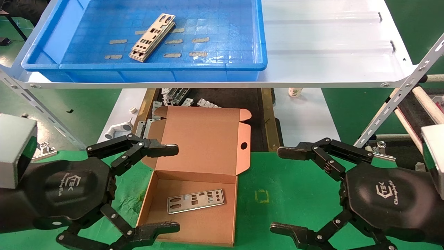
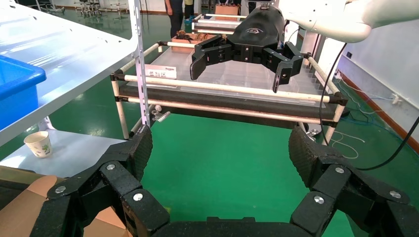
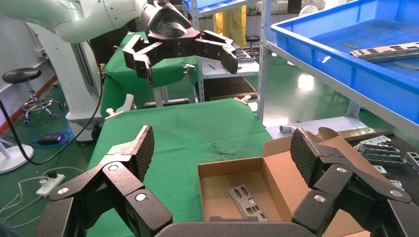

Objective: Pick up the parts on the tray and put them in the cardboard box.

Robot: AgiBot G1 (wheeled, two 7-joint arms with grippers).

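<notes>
Left gripper point(image 1: 158, 187): fingers spread, empty, at the cardboard box's point(image 1: 204, 146) left wall. Right gripper point(image 1: 288, 189): spread, empty, over open green cloth point(image 1: 277, 194) right of the box. One part point(image 1: 195, 200), a thin silver plate with punched cut-outs, lies flat on the box floor. More parts point(image 1: 152, 37), perhaps three, lie stacked diagonally mid-floor in the blue tray point(image 1: 86, 66), clear of its walls
</notes>
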